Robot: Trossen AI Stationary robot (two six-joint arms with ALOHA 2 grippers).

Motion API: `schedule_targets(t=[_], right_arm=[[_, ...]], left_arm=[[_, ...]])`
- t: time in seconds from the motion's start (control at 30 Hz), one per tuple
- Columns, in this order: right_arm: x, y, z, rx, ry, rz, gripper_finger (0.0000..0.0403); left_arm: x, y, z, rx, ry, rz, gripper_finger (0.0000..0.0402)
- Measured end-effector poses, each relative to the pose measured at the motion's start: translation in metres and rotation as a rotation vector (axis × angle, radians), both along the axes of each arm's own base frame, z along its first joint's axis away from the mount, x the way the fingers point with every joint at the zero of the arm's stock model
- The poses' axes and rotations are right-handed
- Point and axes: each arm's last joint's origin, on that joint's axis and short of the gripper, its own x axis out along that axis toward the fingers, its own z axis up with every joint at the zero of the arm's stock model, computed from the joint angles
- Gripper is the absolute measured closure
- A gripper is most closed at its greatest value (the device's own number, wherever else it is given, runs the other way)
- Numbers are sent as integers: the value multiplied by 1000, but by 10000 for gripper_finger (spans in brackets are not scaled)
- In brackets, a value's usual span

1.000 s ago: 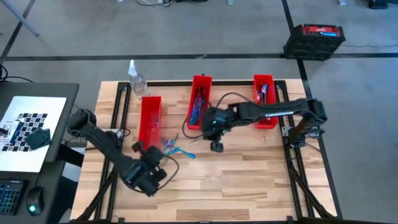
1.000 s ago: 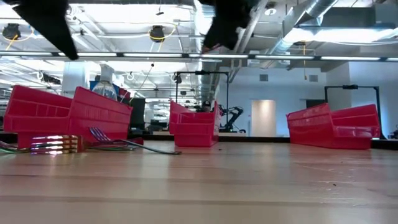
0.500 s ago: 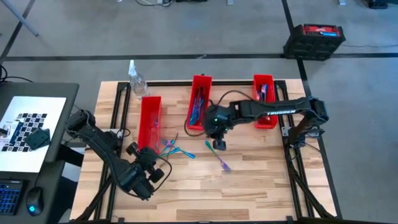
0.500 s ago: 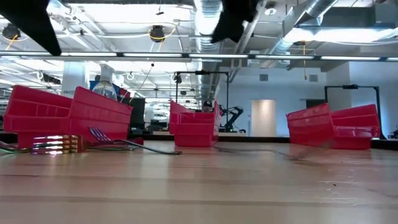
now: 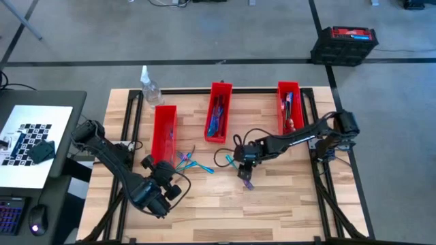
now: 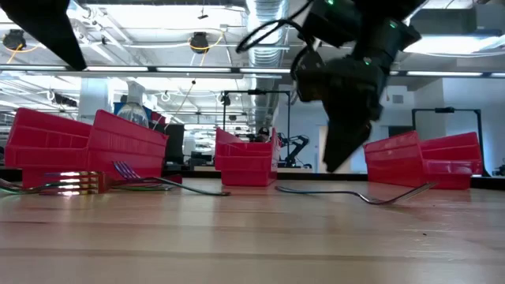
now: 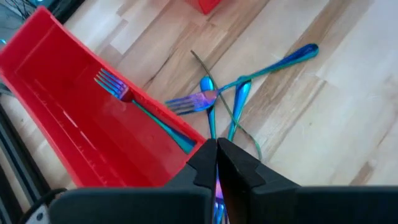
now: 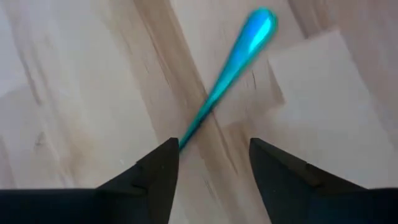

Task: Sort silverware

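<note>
Fingers spread, our right gripper (image 8: 210, 171) straddles the slim iridescent teal fork (image 8: 230, 68); we should centre before closing.

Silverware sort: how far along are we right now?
Partly done. Silverware already lies in the left bin, middle bin and right bin. The right gripper, open, is low over a lone fork. The left gripper is shut near the loose pile, which is left to sort.

Iridescent blue-teal-purple silverware (image 7: 214, 99), red bins (image 5: 164, 129), pale striped wooden table (image 5: 272, 204).
</note>
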Motion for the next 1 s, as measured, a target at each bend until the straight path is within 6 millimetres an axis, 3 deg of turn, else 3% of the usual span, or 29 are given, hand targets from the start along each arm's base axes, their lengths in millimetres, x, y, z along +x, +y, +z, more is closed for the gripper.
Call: schedule_targets(t=[0.37,0.57,1.0], right_arm=[[5,27,-35,-28,33,-77,205],[8,39,-40,-128,15,-102,212],[5,64,-63,-277,4,-128,261]], left_arm=[[3,-1,0,34,32,-78,401],[3,-1,0,44,48,-105,401],[5,-3,0,45,53,-139,402]])
